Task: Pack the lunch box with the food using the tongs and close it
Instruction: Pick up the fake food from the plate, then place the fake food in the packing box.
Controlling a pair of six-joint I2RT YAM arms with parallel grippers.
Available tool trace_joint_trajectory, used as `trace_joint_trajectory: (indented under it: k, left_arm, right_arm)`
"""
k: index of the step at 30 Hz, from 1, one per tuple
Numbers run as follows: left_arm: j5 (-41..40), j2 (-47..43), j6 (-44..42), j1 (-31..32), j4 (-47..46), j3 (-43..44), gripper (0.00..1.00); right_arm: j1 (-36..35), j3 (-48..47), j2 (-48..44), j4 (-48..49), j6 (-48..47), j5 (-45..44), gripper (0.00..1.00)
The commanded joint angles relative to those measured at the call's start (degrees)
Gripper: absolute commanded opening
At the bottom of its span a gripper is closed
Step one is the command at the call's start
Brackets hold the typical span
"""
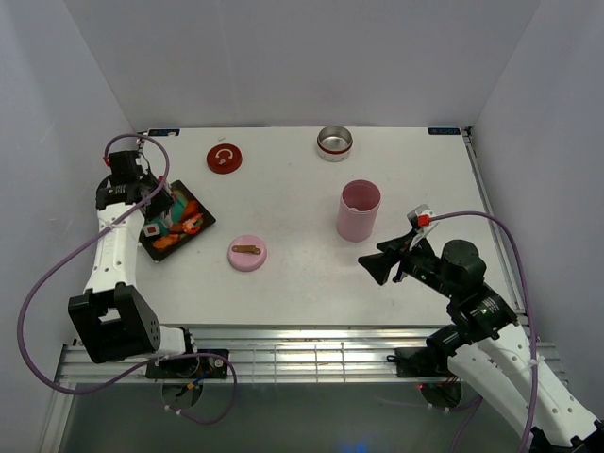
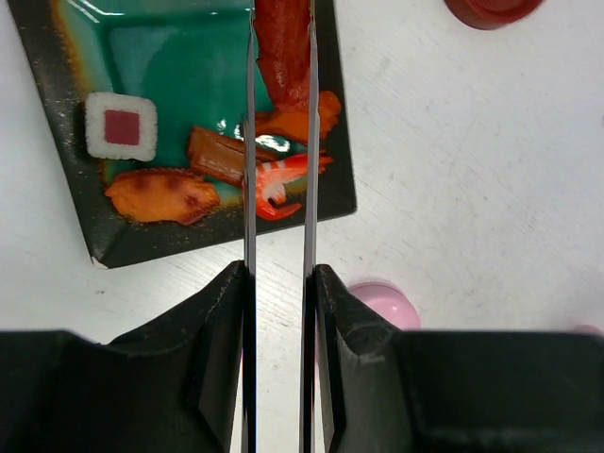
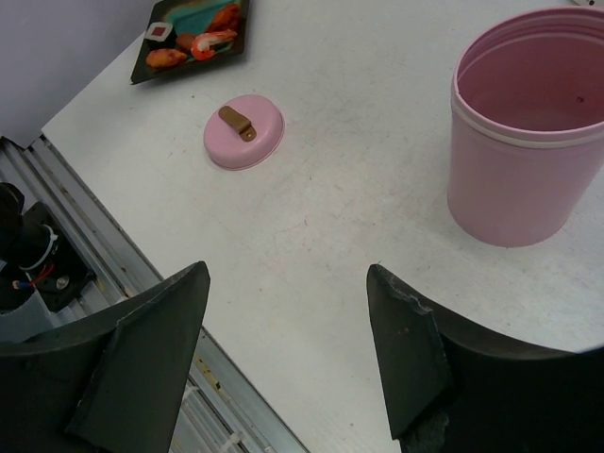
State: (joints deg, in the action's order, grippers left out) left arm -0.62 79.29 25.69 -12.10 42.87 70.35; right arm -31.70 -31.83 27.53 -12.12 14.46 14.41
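Observation:
My left gripper (image 2: 280,274) is shut on the tongs (image 2: 250,142), whose two thin arms run forward over the black tray (image 2: 342,142). Between the tongs' tips sits a long red piece of food (image 2: 283,47), pinched above the tray's teal inside. On the tray lie a white square with a red centre (image 2: 120,125), an orange fried piece (image 2: 162,195), a brown piece (image 2: 217,156) and a shrimp (image 2: 281,179). The pink round lunch box (image 1: 359,209) stands open at mid-table. My right gripper (image 3: 288,283) hangs open and holds nothing, just in front of the box (image 3: 528,142).
A pink lid (image 1: 247,253) with a brown tab lies between the tray (image 1: 203,219) and the box. A red lid (image 1: 225,158) and a metal tin (image 1: 334,142) sit near the far edge. The table's metal rail runs along the near side.

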Motion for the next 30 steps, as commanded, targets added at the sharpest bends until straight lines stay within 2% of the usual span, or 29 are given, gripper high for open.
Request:
trace_joint_trajectory:
  k: [1, 5, 7, 14, 24, 30]
  left_arm:
    - [6.0, -4.8, -2.7, 2.1, -2.2, 3.2, 0.00]
    - [6.5, -7.2, -3.4, 9.4, -3.4, 4.2, 0.00]
    - [8.4, -9.0, -2.5, 15.1, -4.6, 4.6, 0.00]
    - [13.7, -11.4, 1.5, 30.1, -13.1, 5.7, 0.00]
    - [16.4, -9.7, 4.0, 47.0, -26.0, 3.0, 0.00]
    - [14.1, -7.2, 2.2, 54.1, -31.8, 0.2, 0.00]
  right_arm:
    - [-0.4, -3.7, 0.8, 0.7, 0.2, -2.2, 0.74]
    - [-0.4, -4.9, 1.5, -0.5, 0.0, -3.6, 0.73]
    - [-0.4, -5.2, 1.5, -1.0, 0.0, -5.0, 0.73]
    - [-0.4, -7.6, -2.1, -4.0, 0.8, -9.8, 0.73]
    - [-0.4, -9.2, -6.5, -8.3, 1.6, -16.7, 0.73]
    - [-0.4, -9.9, -7.6, -9.4, 1.6, -18.6, 0.73]
